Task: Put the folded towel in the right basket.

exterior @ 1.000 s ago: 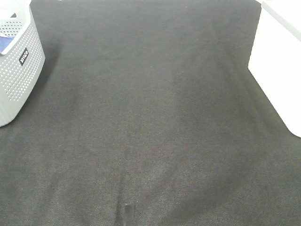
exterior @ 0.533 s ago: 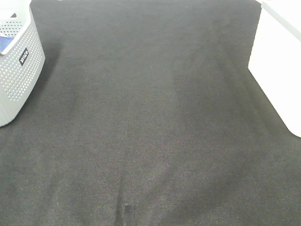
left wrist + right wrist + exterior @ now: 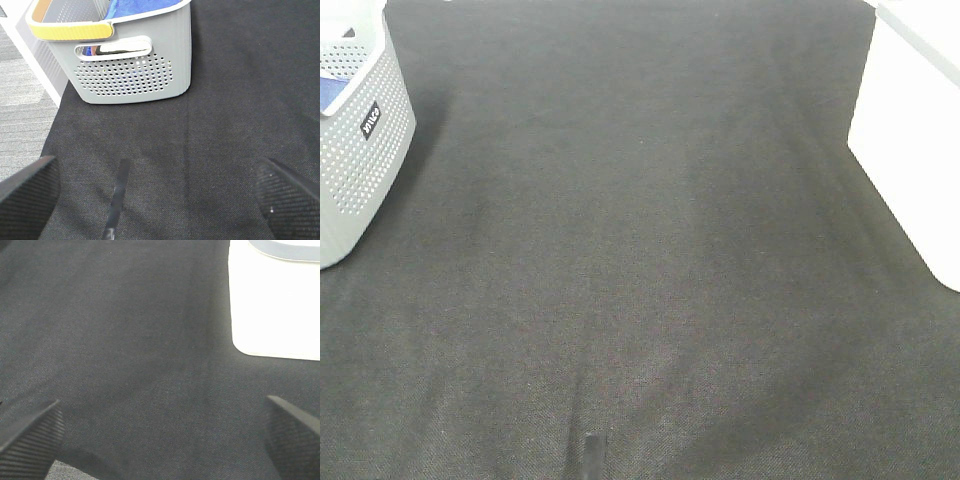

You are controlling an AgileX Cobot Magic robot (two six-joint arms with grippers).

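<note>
A grey perforated basket [image 3: 355, 160] stands at the far left of the black table; it also shows in the left wrist view [image 3: 132, 65], with a blue towel [image 3: 135, 6] lying inside it. A white basket [image 3: 910, 130] stands at the right edge and shows in the right wrist view [image 3: 275, 300]. My left gripper [image 3: 160, 195] is open and empty, above the cloth in front of the grey basket. My right gripper [image 3: 160, 440] is open and empty, above the cloth beside the white basket. Neither gripper shows in the exterior high view.
A black cloth [image 3: 640, 250] covers the table. A thin dark strip [image 3: 590, 455] lies at the near middle edge. Grey floor [image 3: 22, 100] shows beyond the table's left edge.
</note>
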